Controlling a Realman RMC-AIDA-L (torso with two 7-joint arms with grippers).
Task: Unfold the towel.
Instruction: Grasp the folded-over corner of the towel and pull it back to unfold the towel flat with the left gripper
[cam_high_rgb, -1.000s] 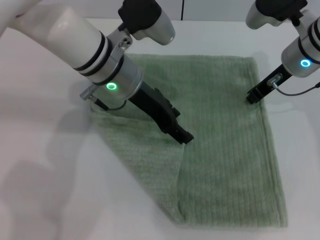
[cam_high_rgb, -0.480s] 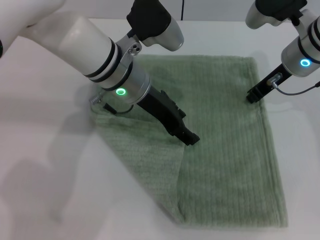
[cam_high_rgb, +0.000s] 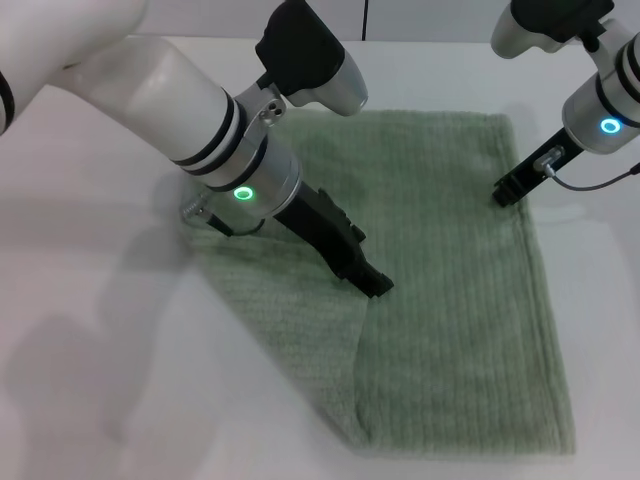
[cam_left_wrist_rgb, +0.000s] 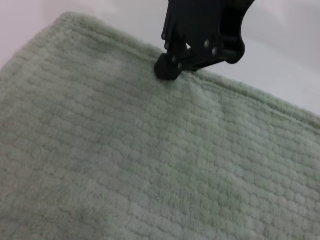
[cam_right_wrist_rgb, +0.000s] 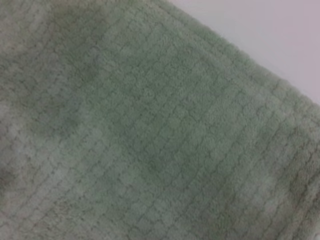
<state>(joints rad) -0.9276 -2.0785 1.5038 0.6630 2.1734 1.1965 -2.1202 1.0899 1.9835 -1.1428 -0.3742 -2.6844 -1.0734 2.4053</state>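
White table (cam_high_rgb: 90, 300) carries the sage-green ribbed terry towel (cam_high_rgb: 450, 300), its left flap folded over. The left gripper (cam_high_rgb: 372, 283), fingers' state untellable, should be lowered onto that flap's edge; the right gripper (cam_high_rgb: 503, 193) pins the far right edge.

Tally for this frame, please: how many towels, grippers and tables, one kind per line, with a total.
Towel: 1 (sage green, partly folded)
Grippers: 2, left gripper and right gripper, both at the towel
Table: 1 (white)
Total: 4
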